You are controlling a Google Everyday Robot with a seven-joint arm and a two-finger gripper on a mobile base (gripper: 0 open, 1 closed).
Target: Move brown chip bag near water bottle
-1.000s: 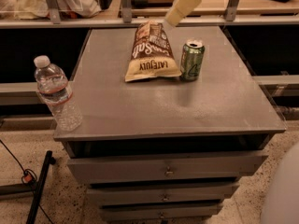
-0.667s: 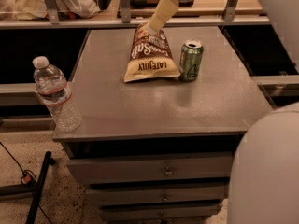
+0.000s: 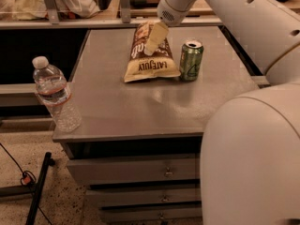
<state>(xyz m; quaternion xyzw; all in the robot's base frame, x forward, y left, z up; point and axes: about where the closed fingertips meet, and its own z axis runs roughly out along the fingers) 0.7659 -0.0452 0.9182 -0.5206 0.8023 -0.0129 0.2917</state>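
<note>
Below the gripper [image 3: 156, 37], the bench [image 3: 140, 111] is carrying every item. The brown chip bag [image 3: 152, 64] is lying flat under the gripper, its cream end pointing toward the camera. The water bottle [image 3: 55, 100] is standing well apart, nearer the camera and to the view's left of the gripper. The green can [image 3: 191, 60] is standing just beside the bag. The gripper is hanging over the bag's dark upper part; whether it is released or clenched cannot be told. Judged light, soft and crinkly, the bag is calling for a pinch at its upper seam.
</note>
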